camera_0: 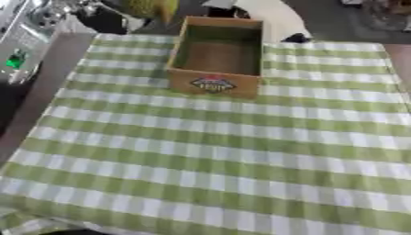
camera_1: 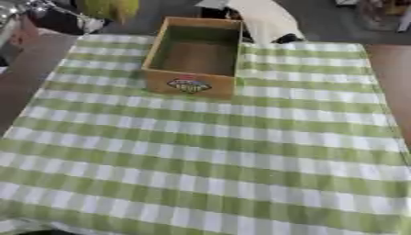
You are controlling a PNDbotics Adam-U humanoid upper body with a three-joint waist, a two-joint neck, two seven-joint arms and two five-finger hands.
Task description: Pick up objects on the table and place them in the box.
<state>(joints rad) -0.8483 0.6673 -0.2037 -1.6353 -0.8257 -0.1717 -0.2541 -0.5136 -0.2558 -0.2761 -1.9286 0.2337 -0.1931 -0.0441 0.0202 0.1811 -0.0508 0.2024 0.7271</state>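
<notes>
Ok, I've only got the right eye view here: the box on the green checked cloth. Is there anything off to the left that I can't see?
Observer: Yes. The left eye view shows a pale grey device with a small green light, past the table's left side, about level with the box.
Operator: Is it on the table?
Observer: It seems not. That view shows the bare brown table ending left of the cloth, with the robot's own black left arm in front of it.
</notes>
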